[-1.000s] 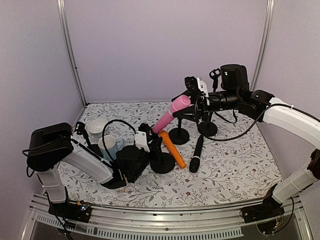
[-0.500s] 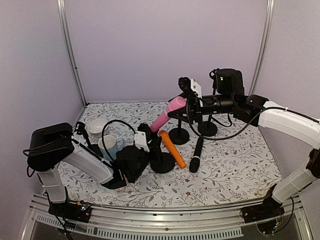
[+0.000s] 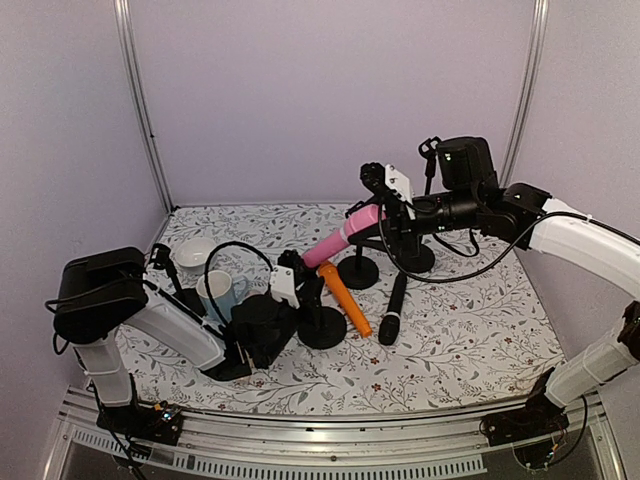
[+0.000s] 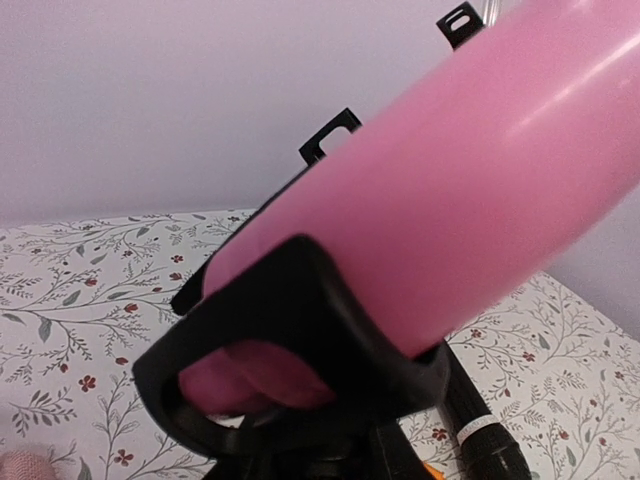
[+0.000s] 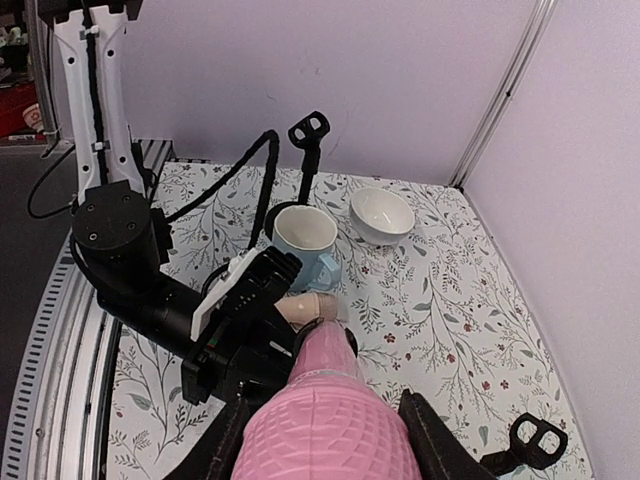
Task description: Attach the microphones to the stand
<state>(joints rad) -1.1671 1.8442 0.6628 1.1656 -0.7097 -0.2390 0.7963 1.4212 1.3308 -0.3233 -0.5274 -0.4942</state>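
- Above the rear of the tabletop [image 3: 470,340], the right claw [image 3: 382,205] is closed on the head end of the bright pink microphone [image 3: 340,238]. One finger lies on each side, and the microphone is held aloft on a slant.
- The lower end of this microphone lies in the black clip [image 4: 330,310] of the nearest stand [image 3: 322,328], as the left wrist view shows.
- The left claw [image 3: 303,285] grips that stand, just below its clip. Its jaws are fairly narrow.
- The orange microphone [image 3: 345,300] leans tilted beside the same stand's base. The black microphone [image 3: 392,308] lies flat just to its right.
- Only a rounded end of the pale beige-pink microphone [image 5: 308,305] shows, close by the left claw.
- A mug [image 3: 218,293] and a white bowl [image 3: 192,252] stand at the left.
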